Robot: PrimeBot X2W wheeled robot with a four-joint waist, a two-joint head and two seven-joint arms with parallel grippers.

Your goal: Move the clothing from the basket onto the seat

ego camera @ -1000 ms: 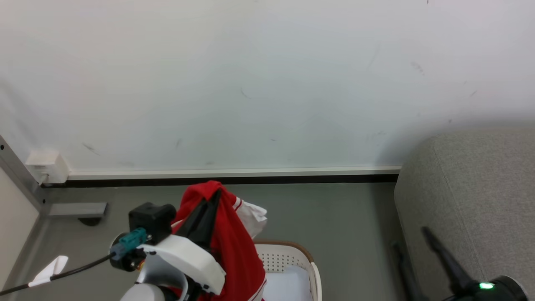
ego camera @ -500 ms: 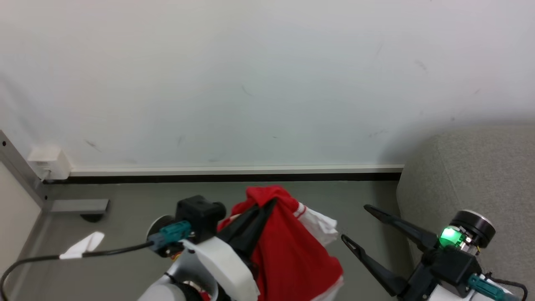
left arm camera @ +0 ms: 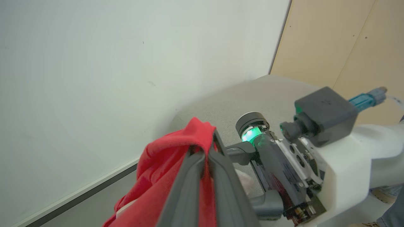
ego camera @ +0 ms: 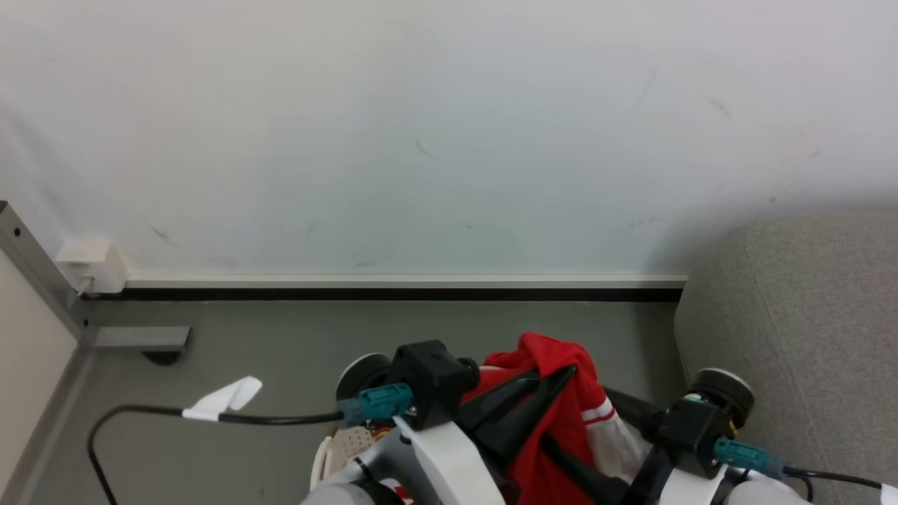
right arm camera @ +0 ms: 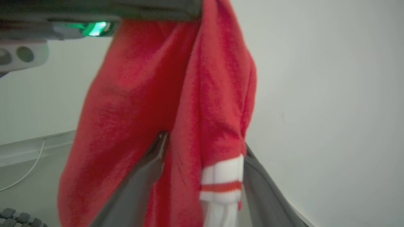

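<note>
A red garment (ego camera: 554, 358) with a white, red-striped cuff (ego camera: 609, 435) hangs in the air above the floor. My left gripper (ego camera: 567, 374) is shut on its top fold, and the pinch shows up close in the left wrist view (left arm camera: 205, 152). My right gripper (ego camera: 577, 421) is open, one finger on each side of the hanging cloth (right arm camera: 189, 104); its fingers (right arm camera: 157, 151) stand well apart. A bit of the cream perforated basket (ego camera: 335, 449) peeks out below my left arm. The grey sofa (ego camera: 807, 308) stands at the right, just beyond my right wrist.
A white wall (ego camera: 421, 140) with a pale baseboard (ego camera: 393, 280) runs across the back. A black cable with a white tag (ego camera: 224, 396) trails over the grey floor (ego camera: 280, 351) at the left. A grey metal post and foot (ego camera: 133, 338) stand at the far left.
My left gripper has carried the red garment to the right, toward the sofa. My right gripper has come in from the right, and its open fingers now straddle the hanging cloth.
</note>
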